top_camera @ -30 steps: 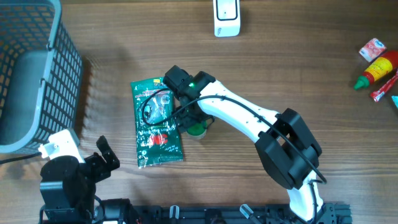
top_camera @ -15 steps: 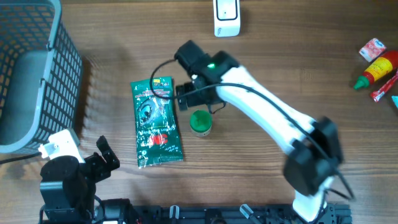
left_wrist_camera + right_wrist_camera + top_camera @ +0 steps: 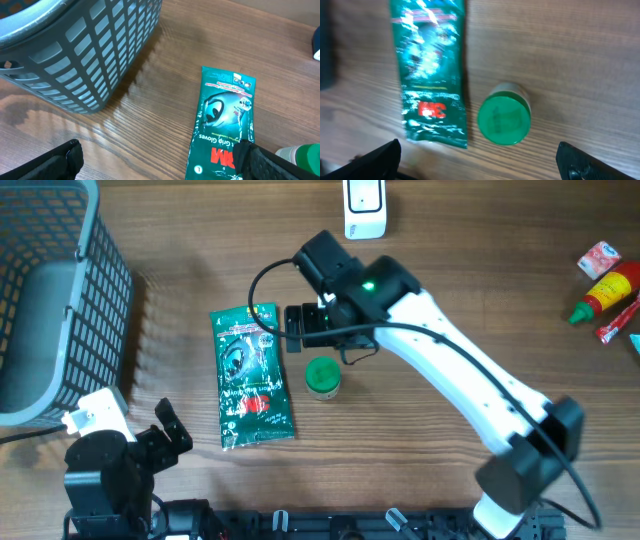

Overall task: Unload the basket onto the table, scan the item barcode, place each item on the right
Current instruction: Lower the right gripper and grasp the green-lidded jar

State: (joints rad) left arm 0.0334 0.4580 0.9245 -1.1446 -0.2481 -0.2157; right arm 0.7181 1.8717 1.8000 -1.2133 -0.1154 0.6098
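The grey basket [image 3: 50, 300] stood ahead and to the left of your left gripper [image 3: 172, 428], which waited spread wide with nothing in it. Your right gripper [image 3: 292, 328] hung released and empty too. The flat glove packet [image 3: 252, 375] lay just beside its fingertips, the white scanner [image 3: 365, 205] sat well apart behind its wrist, and the green-lidded jar [image 3: 504, 119] stood upright below it, near the packet's edge. I could not tell which of the two was the item. Nothing was held, and no barcode showed. You risked lifting the wrong face toward the scanner. A slanted closing could have tipped the jar, and the glossy packet could have slid or crumpled under the fingers.
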